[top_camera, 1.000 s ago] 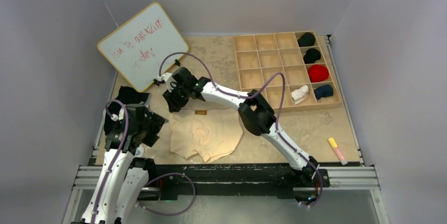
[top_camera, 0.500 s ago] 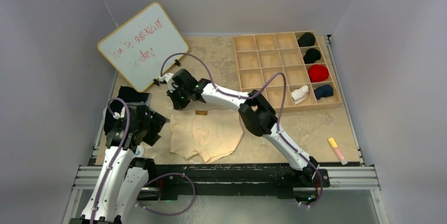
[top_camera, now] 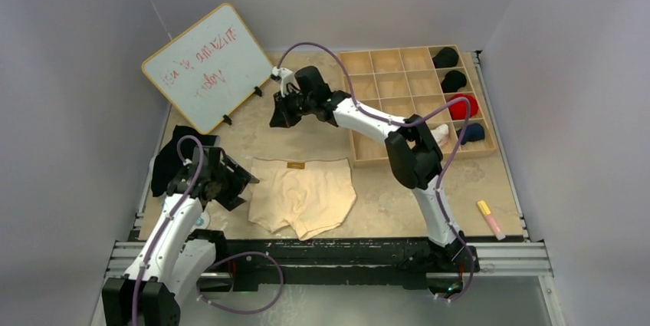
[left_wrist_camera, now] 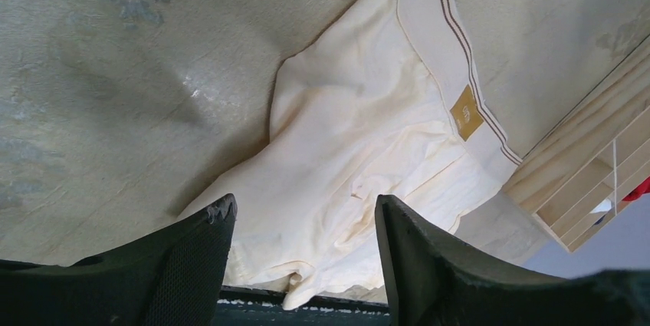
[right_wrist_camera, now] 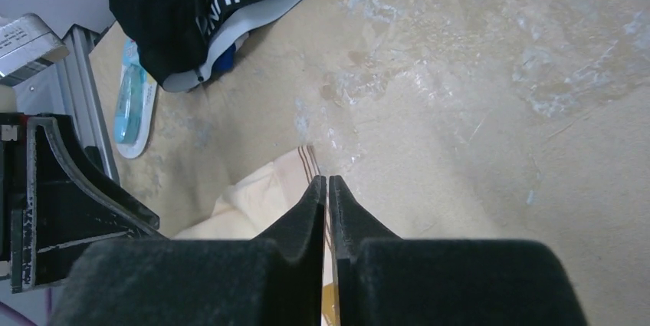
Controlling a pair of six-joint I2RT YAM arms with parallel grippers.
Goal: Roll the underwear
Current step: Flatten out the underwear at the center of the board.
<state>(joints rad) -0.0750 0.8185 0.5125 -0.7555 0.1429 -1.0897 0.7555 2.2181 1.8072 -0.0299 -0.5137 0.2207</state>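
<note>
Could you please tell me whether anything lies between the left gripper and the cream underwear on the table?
Nothing visible does. The left gripper, jaws open, hangs near the left edge of the underwear. Its wrist view shows bare fabric, table and part of the wooden tray beyond the fingers.

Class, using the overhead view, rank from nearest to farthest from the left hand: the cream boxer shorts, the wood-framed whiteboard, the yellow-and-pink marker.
1. Cream boxer shorts, beside the left hand.
2. Wood-framed whiteboard, back left.
3. Yellow-and-pink marker, far right.
</note>
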